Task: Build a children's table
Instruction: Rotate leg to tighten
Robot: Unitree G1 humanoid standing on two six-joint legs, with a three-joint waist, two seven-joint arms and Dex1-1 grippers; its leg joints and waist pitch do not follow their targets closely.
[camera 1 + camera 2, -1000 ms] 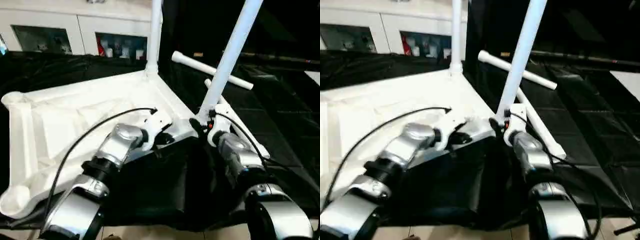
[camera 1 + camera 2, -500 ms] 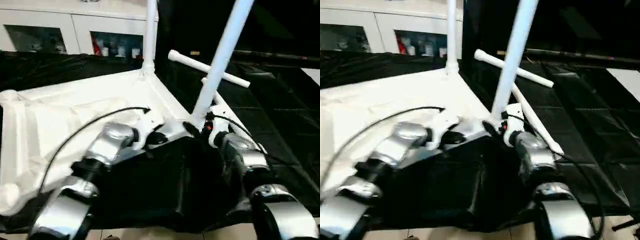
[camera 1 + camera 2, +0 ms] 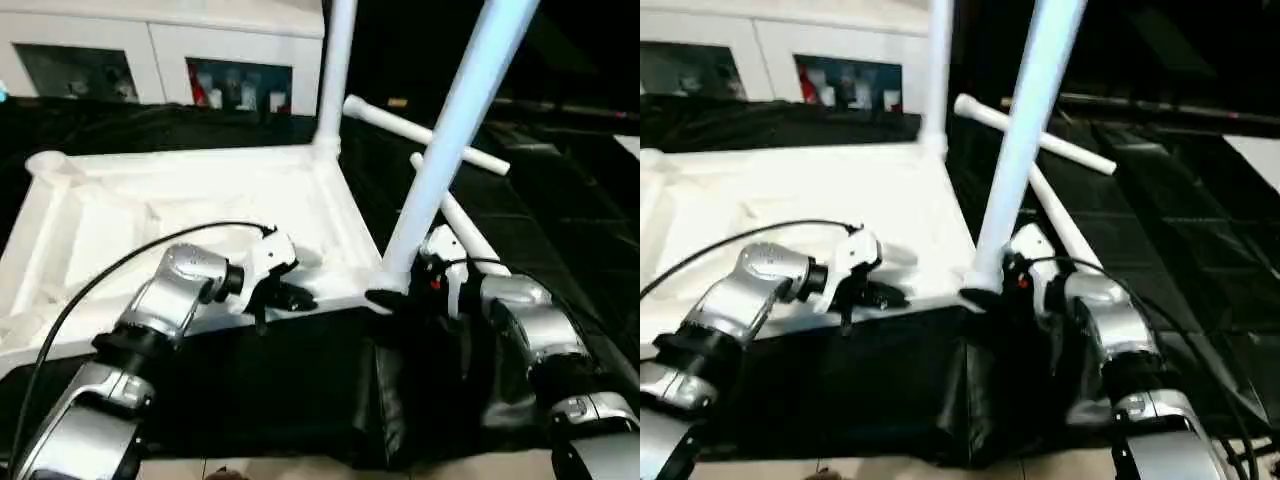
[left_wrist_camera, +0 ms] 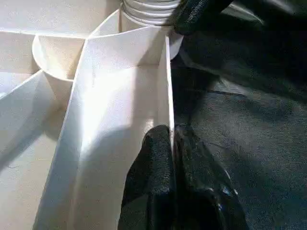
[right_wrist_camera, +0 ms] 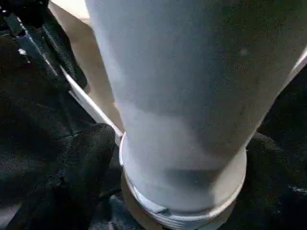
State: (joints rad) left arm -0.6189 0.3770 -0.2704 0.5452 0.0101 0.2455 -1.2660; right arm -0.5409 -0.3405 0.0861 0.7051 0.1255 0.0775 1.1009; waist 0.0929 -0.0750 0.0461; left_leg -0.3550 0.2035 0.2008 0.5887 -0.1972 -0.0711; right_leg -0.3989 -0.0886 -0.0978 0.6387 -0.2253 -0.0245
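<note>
Upturned white tabletop (image 3: 200, 215) (two legs (image 3: 455, 135) upright)

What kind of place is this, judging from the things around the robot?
Probably an indoor room used as a test or workshop space. A white cabinet with glass doors stands at the back, black sheeting covers the work area, and a pale floor shows at the near edge.
</note>
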